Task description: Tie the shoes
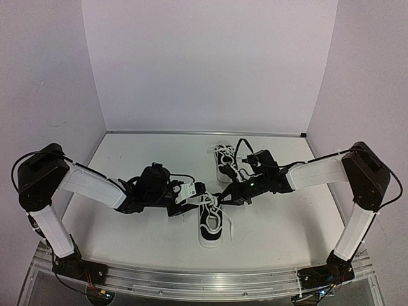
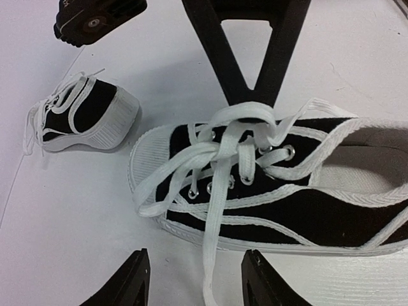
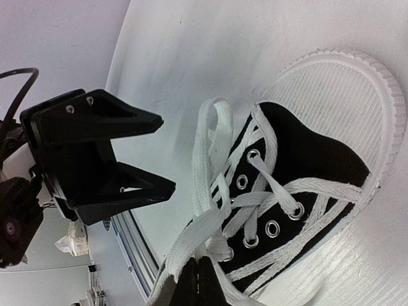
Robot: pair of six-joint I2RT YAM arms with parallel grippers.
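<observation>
The near shoe is a black sneaker with a white sole, lying in front of both grippers; it also shows in the left wrist view and the right wrist view. My right gripper is shut on a loop of its white lace, pinched above the eyelets. My left gripper is open beside the shoe's toe side. A loose lace end runs between its fingers without being held. The second shoe lies farther back, also seen in the left wrist view.
The white table is walled by white panels at the back and sides. An aluminium rail runs along the near edge. The left gripper shows close to the lace loop in the right wrist view.
</observation>
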